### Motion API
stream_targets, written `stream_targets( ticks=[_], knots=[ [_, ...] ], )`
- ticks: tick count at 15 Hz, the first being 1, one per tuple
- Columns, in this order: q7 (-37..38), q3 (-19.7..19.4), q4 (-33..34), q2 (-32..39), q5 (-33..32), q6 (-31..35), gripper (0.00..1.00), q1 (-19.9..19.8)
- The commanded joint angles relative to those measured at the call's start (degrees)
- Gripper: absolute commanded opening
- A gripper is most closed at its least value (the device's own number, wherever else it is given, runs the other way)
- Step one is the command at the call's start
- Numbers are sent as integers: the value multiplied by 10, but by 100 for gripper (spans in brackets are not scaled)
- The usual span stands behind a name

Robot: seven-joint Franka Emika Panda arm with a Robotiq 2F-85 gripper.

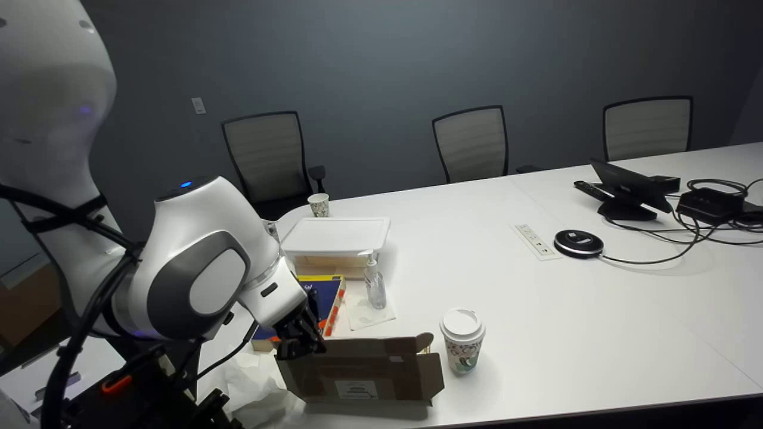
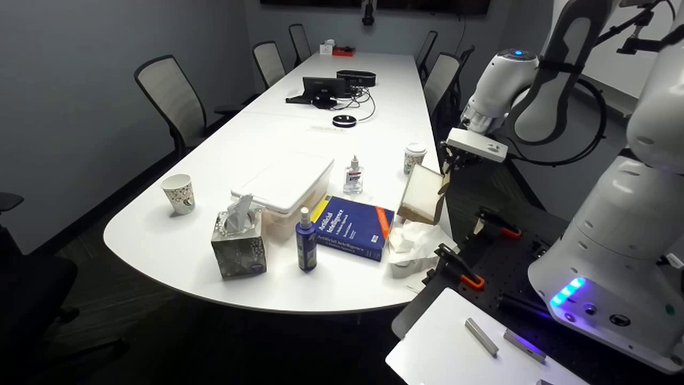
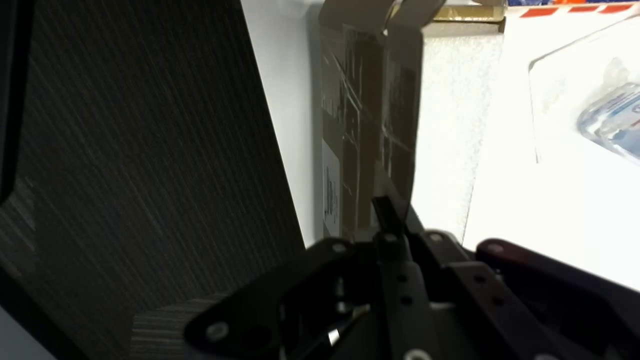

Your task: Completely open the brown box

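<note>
Rect. brown cardbd box (image 1: 372, 368), glossy tape (image 3: 352, 100), flap (image 3: 404, 90) in blk hand (image 3: 400, 216)

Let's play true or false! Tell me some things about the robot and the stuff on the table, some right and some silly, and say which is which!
1. The gripper is at the brown box. True.
2. The brown box is shut tight. False: it is open, with something white showing inside.
3. A lidded paper cup stands beside the brown box. True.
4. The blue book has some yellow on it. True.
5. The blue book stands on end. False: it lies flat beside the white container.
</note>
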Motion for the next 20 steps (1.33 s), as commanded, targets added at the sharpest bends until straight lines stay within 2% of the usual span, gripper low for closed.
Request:
stream_targets(
  ticks=[1,3,5,7,8,10,20],
  knots=[
    [19,-32,0,19,-39,56,1,-3],
    [21,-48,0,25,-50,74,1,-1],
    [29,-29,0,-2,-70,49,1,-21],
    [32,-30,3,-4,-83,49,1,-25],
    [14,-39,-11,-16,-70,49,1,-18],
    [30,-32,0,-13,-86,49,1,-26],
    [24,-32,-4,-29,-82,49,1,-22]
  ],
)
